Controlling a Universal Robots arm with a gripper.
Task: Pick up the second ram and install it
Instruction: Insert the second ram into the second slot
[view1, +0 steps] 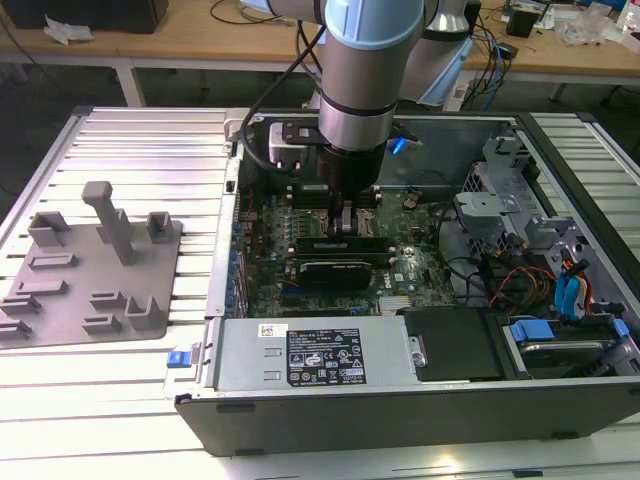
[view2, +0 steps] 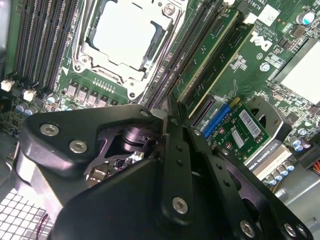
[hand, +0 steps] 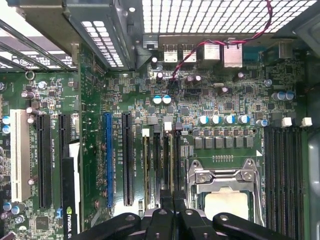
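**Gripper down at the memory slots**

Your gripper (view1: 344, 222) sits low inside the computer case (view1: 560, 180), near its back wall. Its fingers (view2: 172, 117) are pressed together on the second ram (hand: 172, 165), which stands on edge in a black slot beside the processor socket (hand: 225, 190).

An open computer case (view1: 400, 300) sits on a slatted table (view1: 130, 150). A holder tray (view1: 90, 275) lies at the exterior view's left of it

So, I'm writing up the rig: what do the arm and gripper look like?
The arm is a thick silver-grey cylinder with pale blue joint caps and a black cable looping alongside. The gripper is matte black, built of angular linked plates with round silver screws.
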